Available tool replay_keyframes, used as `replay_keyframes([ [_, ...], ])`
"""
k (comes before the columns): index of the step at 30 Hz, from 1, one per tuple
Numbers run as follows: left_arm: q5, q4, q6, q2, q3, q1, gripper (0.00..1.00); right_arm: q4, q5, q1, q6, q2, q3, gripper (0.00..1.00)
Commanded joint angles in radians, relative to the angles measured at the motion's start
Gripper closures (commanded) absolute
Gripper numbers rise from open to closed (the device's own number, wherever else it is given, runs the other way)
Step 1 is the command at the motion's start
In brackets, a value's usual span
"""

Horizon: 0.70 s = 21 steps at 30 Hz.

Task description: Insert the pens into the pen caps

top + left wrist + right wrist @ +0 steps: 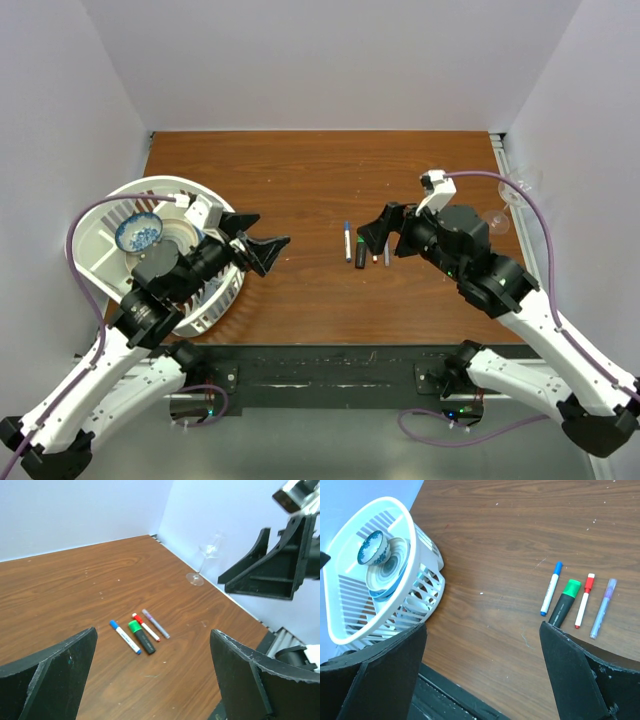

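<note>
4 capped pens lie in a row mid-worktop [300,170]: blue-capped white pen [550,591], black marker [562,608] w/ green cap [572,587], red-capped white pen [583,602], purplish pen [602,609]. R pincer [375,228] spread wide, empty, close by them. L pincer [262,232] wide, empty, by white basket [110,200] at left edge.

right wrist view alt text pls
Side by side on a table lie a blue-capped pen, green-capped marker, red-capped pen and purple pen. A white basket holding bowls sits left; the open right gripper frames the bottom.
</note>
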<state>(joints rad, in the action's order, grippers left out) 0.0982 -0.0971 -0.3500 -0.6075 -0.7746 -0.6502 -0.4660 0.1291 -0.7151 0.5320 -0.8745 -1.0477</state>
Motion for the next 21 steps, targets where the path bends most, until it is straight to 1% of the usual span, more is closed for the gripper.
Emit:
replay_keyframes([
  [1,0.049,0.115,-0.053,-0.017,-0.005,0.0,0.0,0.007,-0.022,0.0,0.026,0.061,0.054,0.01],
  [9,0.063,0.143,-0.072,-0.04,0.005,0.001,0.0,0.024,-0.009,0.0,0.016,0.12,0.06,0.01],
  [21,0.063,0.149,-0.072,-0.043,0.011,0.0,0.0,0.032,-0.016,0.0,0.042,0.137,0.063,0.01],
])
